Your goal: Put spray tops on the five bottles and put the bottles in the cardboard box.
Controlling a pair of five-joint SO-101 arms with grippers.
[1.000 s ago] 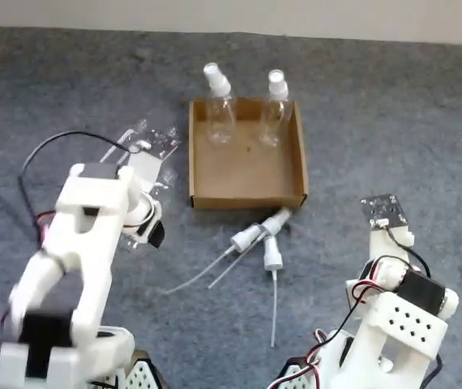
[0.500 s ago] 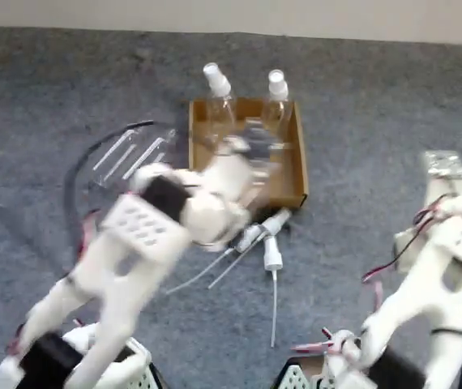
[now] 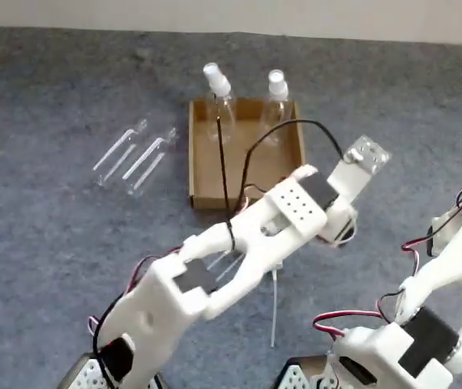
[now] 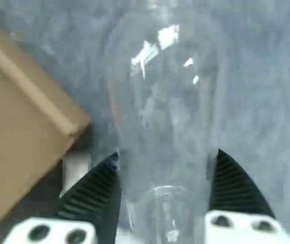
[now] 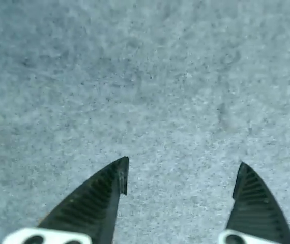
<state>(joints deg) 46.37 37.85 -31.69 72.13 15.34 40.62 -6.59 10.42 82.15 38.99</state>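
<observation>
My left gripper [image 4: 166, 157] is shut on a clear, topless bottle [image 4: 165, 96], held over the carpet just past a corner of the cardboard box [image 4: 23, 101]. From above, the left arm stretches across the table, with its gripper [image 3: 340, 223] right of the box [image 3: 300, 162]. Two bottles with white spray tops [image 3: 219, 101] [image 3: 273, 101] stand at the box's far side. More clear bottles [image 3: 134, 154] lie to the box's left. A spray top's thin tube [image 3: 274, 312] pokes out below the left arm. My right gripper [image 5: 180, 173] is open over bare carpet.
Grey carpet covers the table. The right arm [image 3: 450, 259] rises along the right edge in the high view. The left arm's black cable [image 3: 251, 154] loops over the box. A white piece [image 4: 76, 168] lies by the box corner under my left gripper.
The left arm swung from the bottles on the left across to the right of the box, now with a bottle in its gripper. The right arm moved out to the right edge.
</observation>
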